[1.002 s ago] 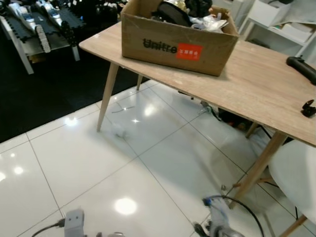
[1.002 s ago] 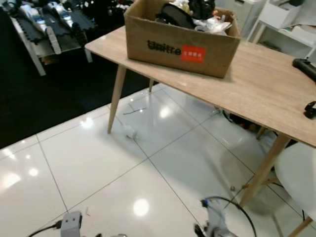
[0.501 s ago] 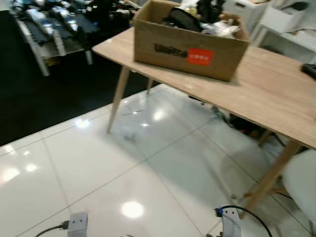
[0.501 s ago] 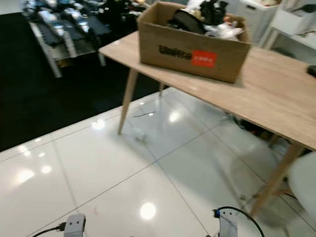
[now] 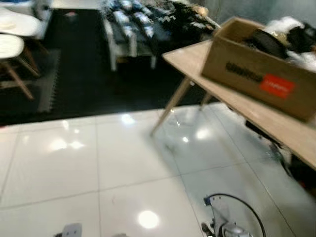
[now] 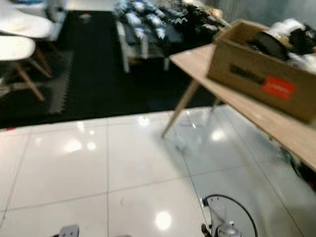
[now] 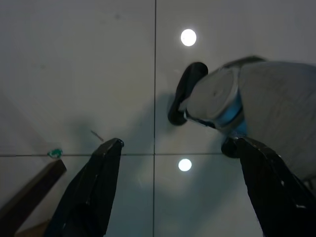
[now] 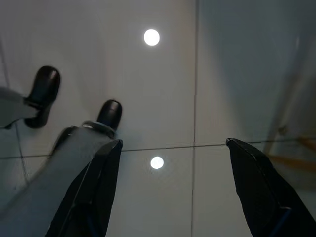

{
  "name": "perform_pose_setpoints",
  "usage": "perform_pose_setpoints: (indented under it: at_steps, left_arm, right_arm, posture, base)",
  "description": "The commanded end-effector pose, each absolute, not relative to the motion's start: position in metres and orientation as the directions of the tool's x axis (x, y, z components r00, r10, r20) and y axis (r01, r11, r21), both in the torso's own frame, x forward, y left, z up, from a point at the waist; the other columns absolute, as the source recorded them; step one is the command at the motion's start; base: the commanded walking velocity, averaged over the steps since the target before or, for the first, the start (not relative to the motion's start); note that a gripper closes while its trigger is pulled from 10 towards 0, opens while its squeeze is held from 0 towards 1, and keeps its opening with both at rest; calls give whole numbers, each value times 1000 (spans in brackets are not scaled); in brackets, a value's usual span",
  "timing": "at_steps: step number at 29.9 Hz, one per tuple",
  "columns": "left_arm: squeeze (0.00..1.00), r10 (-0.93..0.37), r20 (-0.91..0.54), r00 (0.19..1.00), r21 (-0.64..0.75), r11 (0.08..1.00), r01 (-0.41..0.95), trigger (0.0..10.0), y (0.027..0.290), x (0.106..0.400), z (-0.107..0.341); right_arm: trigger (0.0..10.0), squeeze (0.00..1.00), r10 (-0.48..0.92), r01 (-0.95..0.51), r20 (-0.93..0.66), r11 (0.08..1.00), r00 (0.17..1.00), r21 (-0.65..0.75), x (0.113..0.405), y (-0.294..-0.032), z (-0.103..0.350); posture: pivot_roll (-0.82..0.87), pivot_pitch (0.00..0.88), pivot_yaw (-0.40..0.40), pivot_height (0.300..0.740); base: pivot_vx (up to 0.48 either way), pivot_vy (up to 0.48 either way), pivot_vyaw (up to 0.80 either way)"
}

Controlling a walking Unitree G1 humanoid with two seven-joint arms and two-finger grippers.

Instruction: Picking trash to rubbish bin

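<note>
The only candidate for trash is a small pale smudge [image 5: 170,147] on the glossy white floor [image 5: 98,163], centre right of the head views, just in front of the foot of the slanted table leg [image 5: 170,109]. Motion blur hides its shape and material.

The wooden table [image 5: 256,116] runs along the right edge and carries a brown cardboard box [image 5: 256,81] with dark lettering, a red label and dark and pale items heaped inside. Across the top of the frame lies a black mat [image 5: 74,74] with a low bench [image 5: 133,24] covered in clutter. White chairs [image 5: 12,47] on wooden legs sit at the upper left. At the bottom edge are the right arm [image 5: 224,229], with a looped black cable [image 5: 237,200], and a grey part of the left arm [image 5: 71,230].

The wrist views add what the head views lack. The left gripper [image 7: 177,143] hangs over the tiles with its fingers spread wide, holding nothing. Past it are the robot's grey leg [image 7: 256,108], a tiny green scrap [image 7: 54,152] on a tile joint and a brown bar [image 7: 29,190]. The right gripper [image 8: 174,143] is likewise spread and empty, above bare tiles and black feet [image 8: 108,113].
</note>
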State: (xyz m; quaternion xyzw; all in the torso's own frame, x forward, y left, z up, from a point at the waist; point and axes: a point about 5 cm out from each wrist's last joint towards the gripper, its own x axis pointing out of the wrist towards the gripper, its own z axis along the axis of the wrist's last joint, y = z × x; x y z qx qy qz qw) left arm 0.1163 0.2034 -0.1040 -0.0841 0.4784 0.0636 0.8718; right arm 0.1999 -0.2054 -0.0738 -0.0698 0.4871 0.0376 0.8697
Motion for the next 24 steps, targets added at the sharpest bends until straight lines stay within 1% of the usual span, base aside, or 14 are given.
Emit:
perform_pose_setpoints:
  at_steps: [1, 7, 16, 24]
  left_arm:
    - [0, -12, -857, 515, -116, 979, -170, 10000, 193, 115, -106]
    - [0, -20, -870, 493, -110, 982, -153, 10000, 192, 116, -107]
    - [0, -35, -881, 471, -109, 985, -131, 10000, 191, 109, -109]
    - [0, -36, -879, 475, -110, 985, -130, 10000, 191, 111, -109]
  right_arm:
    - [10000, 0, -38, -122, -883, 987, 467, -107, 182, -213, -82]
    - [10000, 0, -47, -116, -893, 987, 448, -110, 174, -213, -86]
    - [10000, 0, -70, -100, -905, 987, 419, -123, 159, -218, -91]
    - [10000, 0, -80, -93, -907, 987, 413, -129, 154, -223, -92]
  posture:
    - [222, 97, -105, 740]
    - [218, 102, -98, 740]
    - [209, 105, -89, 740]
    - [213, 101, -88, 740]
  base:
    - [0, 0, 0]
    - [0, 0, 0]
    - [-247, 0, 0]
    - [-257, 0, 0]
